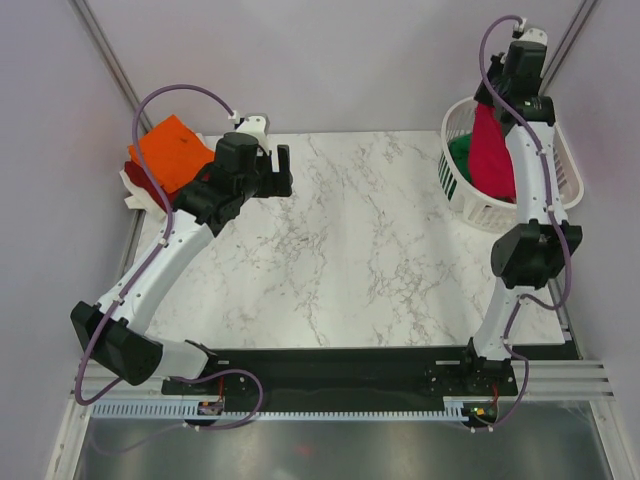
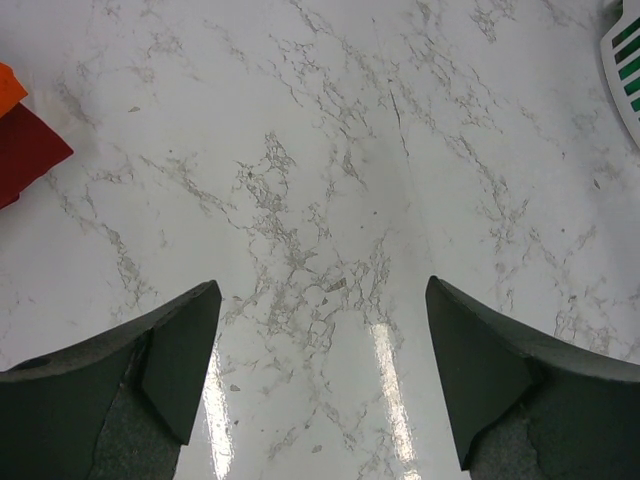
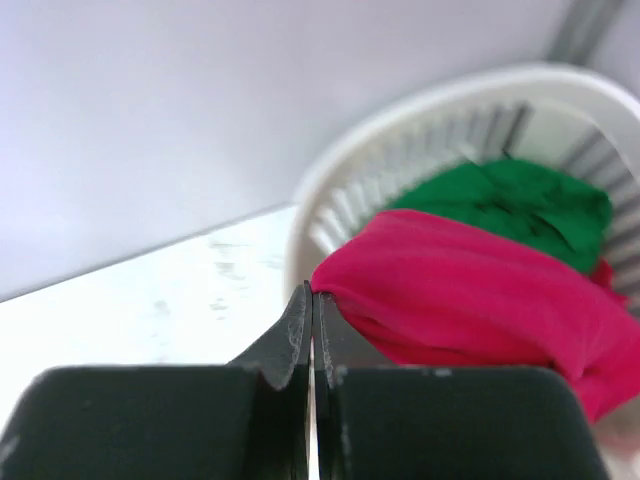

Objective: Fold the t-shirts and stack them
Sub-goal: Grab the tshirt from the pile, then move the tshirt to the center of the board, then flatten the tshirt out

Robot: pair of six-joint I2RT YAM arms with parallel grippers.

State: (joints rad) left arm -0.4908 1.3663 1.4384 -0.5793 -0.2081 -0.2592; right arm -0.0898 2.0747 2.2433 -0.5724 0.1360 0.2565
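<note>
Crimson t-shirt [image 1: 492, 155] should handle as light, limp cloth, best gripped at a hem or shoulder edge. Nearer, at ten o'clock, the left end effector [image 2: 320, 300] hovers spread and empty over the marble counter [image 1: 350, 250], with the orange tee [image 1: 175, 150] beyond. Farther, at two o'clock, the right end effector [image 3: 312, 300] pinches the shirt's edge. Its long axis hangs downward into the white slatted basket [image 1: 570, 172], above a green tee [image 3: 510, 195].

The crimson-red t-shirt [image 1: 492, 155] hangs in a bunched, long drape, one edge pinched by the right gripper [image 3: 312, 296]. Its lower part reaches into the white basket [image 1: 565, 170]. A crumpled green t-shirt [image 3: 510, 200] lies in the basket beneath it. At the table's far left corner, a folded orange t-shirt [image 1: 178, 150] lies flat on a dark red t-shirt [image 1: 140, 170] and a white t-shirt [image 1: 135, 192].
</note>
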